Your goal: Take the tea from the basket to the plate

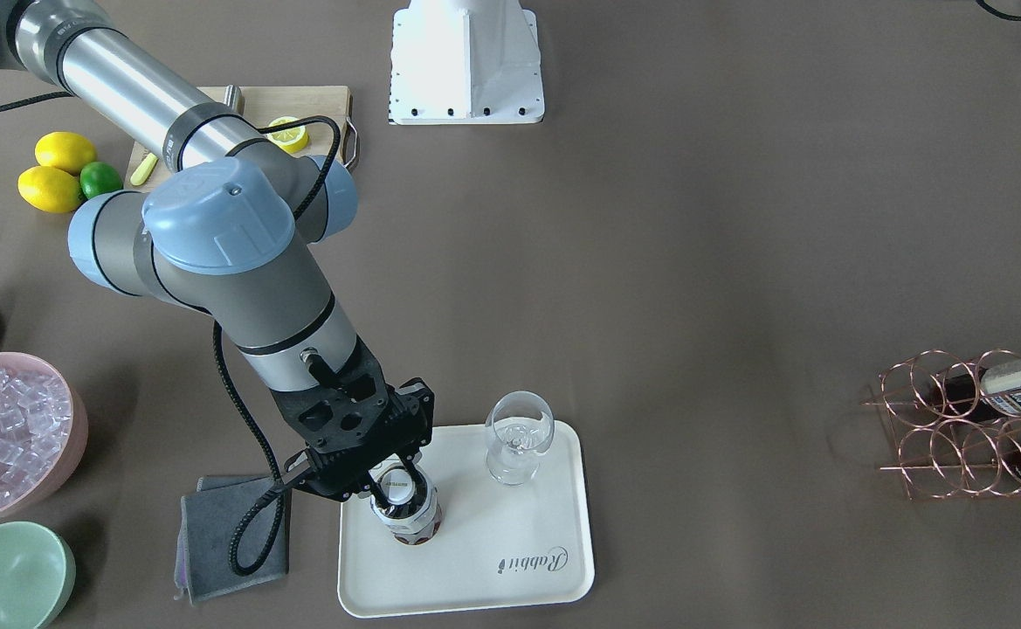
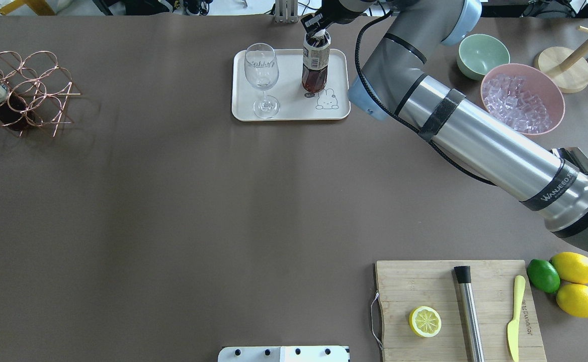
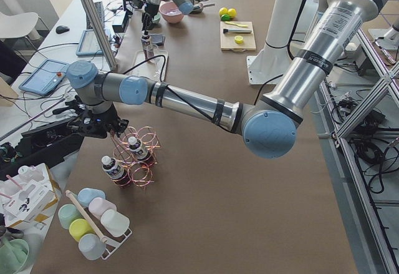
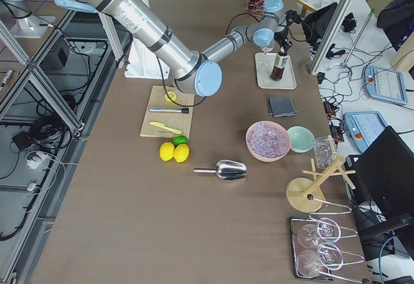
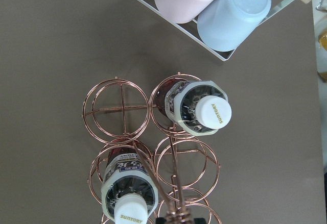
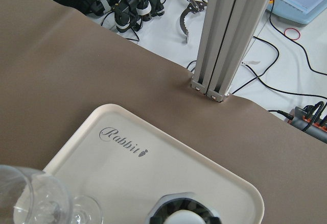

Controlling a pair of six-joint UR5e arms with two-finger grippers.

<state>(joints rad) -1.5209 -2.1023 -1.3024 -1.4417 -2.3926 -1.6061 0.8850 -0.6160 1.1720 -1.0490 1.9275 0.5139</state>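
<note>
Brown tabletop [image 2: 173, 201] fills every view, with things set far apart on it. On the side far from the robot lies the cream-white rectangular plate [image 1: 475, 559] with rounded corners (it has a little rabbit drawn on it and the word "Rabbit"). The small plastic bottle of dark red-brown tea [image 1: 410, 520], with a white cap on top, stands upright on this plate. The right gripper [image 1: 396, 480] is above it, and its two black fingers are pinched on the top of the tea. A clear stemmed glass [image 1: 519, 432] stands on the same plate, near the tea but not touching it. Well away sits the rose-gold wire basket [image 2: 27, 93] made of round rings, with two more tea bottles [image 5: 204, 109] in its cells. The left gripper [image 3: 114, 132] is right above the basket. Its fingers are nearly closed.
</note>
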